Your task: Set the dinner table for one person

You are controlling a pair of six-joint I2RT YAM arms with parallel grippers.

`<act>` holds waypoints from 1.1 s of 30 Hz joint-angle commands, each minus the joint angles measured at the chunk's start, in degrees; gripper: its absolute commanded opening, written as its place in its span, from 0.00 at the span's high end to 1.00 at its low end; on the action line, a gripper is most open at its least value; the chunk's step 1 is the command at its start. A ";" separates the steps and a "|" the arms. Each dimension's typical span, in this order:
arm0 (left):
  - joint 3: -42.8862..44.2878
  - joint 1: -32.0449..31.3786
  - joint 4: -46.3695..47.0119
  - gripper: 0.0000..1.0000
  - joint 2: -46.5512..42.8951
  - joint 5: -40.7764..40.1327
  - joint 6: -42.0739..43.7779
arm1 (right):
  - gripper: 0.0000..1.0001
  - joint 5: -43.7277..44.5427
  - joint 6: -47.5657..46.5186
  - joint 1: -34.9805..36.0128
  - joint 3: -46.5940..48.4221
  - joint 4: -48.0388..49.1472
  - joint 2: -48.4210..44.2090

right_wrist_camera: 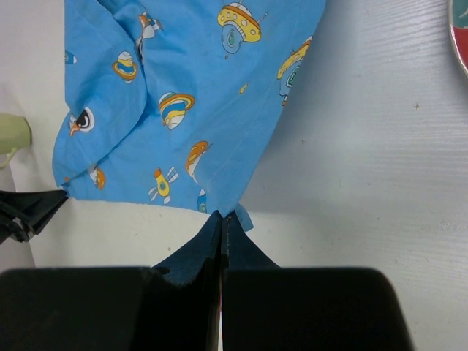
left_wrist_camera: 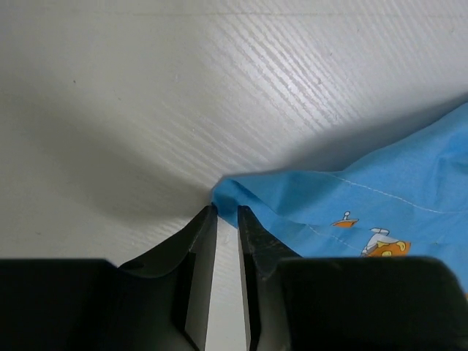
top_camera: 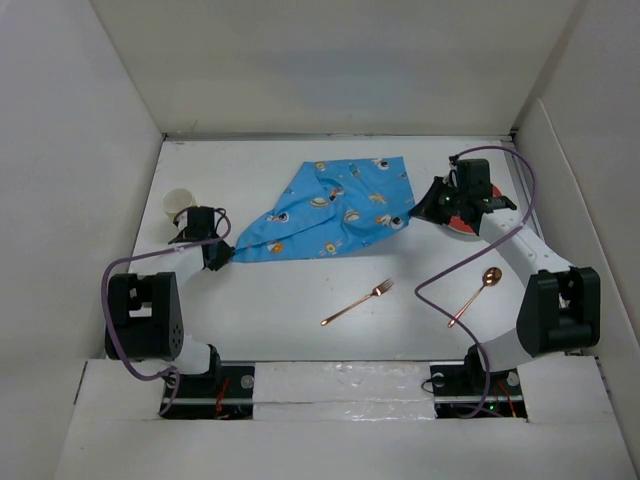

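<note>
The white dinner table (top_camera: 290,320) carries a blue cartoon-printed cloth mat (top_camera: 335,210), rumpled and stretched between both arms. My right gripper (top_camera: 415,215) is shut on the mat's right corner; the right wrist view shows its jaws (right_wrist_camera: 221,217) pinched together on the cloth (right_wrist_camera: 190,88). My left gripper (top_camera: 218,255) is at the mat's left corner. In the left wrist view its jaws (left_wrist_camera: 227,210) stand a narrow gap apart, with the cloth corner (left_wrist_camera: 365,197) at their tips. A copper fork (top_camera: 357,302) and a copper spoon (top_camera: 477,296) lie on the near part of the table.
A pale cup (top_camera: 178,205) stands at the left, just behind my left gripper. A red plate (top_camera: 462,226) lies at the right, mostly hidden under my right arm; its rim shows in the right wrist view (right_wrist_camera: 461,36). White walls enclose the table.
</note>
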 commanded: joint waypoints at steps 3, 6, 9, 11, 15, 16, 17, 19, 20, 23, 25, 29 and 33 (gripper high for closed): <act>-0.83 0.17 -1.72 0.86 3.90 -2.35 3.17 | 1.00 -1.54 0.87 -0.35 0.49 3.20 -3.12; -0.40 0.17 -0.40 0.93 4.08 -2.18 4.22 | 1.00 -2.33 1.14 -0.35 -0.12 3.90 -3.56; 0.57 0.17 0.74 1.00 4.43 -2.88 5.10 | 1.00 -2.51 1.14 -0.35 -0.47 3.99 -3.82; 1.36 0.17 1.44 1.00 4.17 -2.97 5.36 | 1.00 -2.60 1.14 -0.35 -0.47 3.82 -4.00; 3.38 0.17 1.71 1.00 1.89 -2.70 6.24 | 1.00 -2.34 1.05 -0.35 0.23 3.47 -4.53; 4.08 0.17 1.54 1.00 0.05 -2.44 6.68 | 1.00 -2.25 1.05 -0.35 0.49 3.29 -4.70; 5.57 0.17 1.01 1.00 -1.10 -2.44 6.86 | 1.00 -2.07 1.05 -0.35 1.19 2.77 -4.96; 7.33 0.17 0.66 1.00 -5.39 -2.27 7.65 | 1.00 -1.81 0.96 0.27 1.98 2.15 -5.49; 9.17 0.17 0.31 1.00 -6.63 -2.09 7.91 | 1.00 -1.55 0.96 0.27 2.51 1.36 -5.84; 13.66 0.17 -1.54 1.00 -11.47 -1.48 8.35 | 1.00 -0.32 0.88 1.41 5.23 -0.65 -8.48; 16.03 0.17 -2.50 1.00 -14.80 -0.51 8.53 | 1.00 -0.05 0.61 2.11 8.57 -2.59 -10.85; 23.76 0.17 -8.13 1.00 -18.60 1.08 8.79 | 1.00 2.59 0.35 3.95 13.68 -8.21 -15.95; 34.47 0.17 -10.68 1.00 -19.13 5.02 8.09 | 1.00 5.22 0.70 4.48 21.13 -12.52 -19.11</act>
